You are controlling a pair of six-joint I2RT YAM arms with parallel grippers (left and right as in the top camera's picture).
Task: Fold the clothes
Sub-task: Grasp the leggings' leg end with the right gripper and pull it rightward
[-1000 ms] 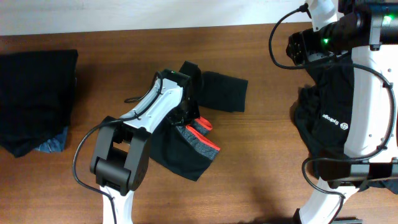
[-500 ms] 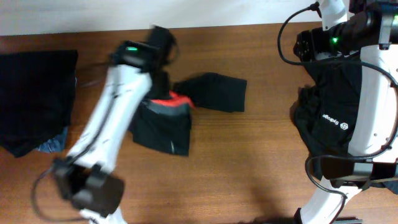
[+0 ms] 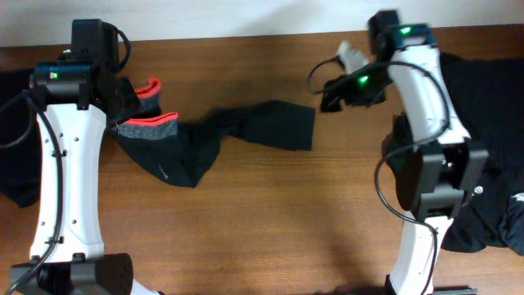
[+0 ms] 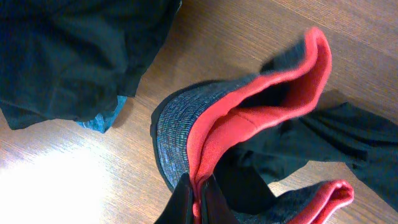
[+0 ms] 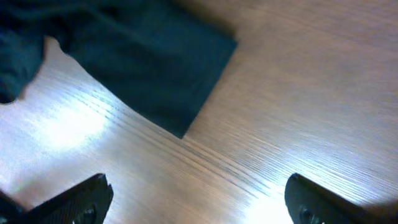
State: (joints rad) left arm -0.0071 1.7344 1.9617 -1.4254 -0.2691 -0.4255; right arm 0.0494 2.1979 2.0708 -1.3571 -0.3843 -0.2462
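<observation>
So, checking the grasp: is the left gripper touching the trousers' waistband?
Touching: left wrist view shows the left gripper pinched shut on the red-edged waistband.

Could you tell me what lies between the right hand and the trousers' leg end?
Only bare table: the right wrist view shows wood between the open right hand and the trousers.

— How does the table (image 3: 270,213) look?
— It is brown wood with a fine grain, and it fills nearly the whole overhead view.
— And beyond it?
— A pale, whitish strip (image 3: 246,16) runs along the top edge of that frame.
— The light?
— Bright white glare (image 4: 62,180) lies on the wood at the lower left of the left wrist view, and likewise at the left of the right wrist view.
</observation>
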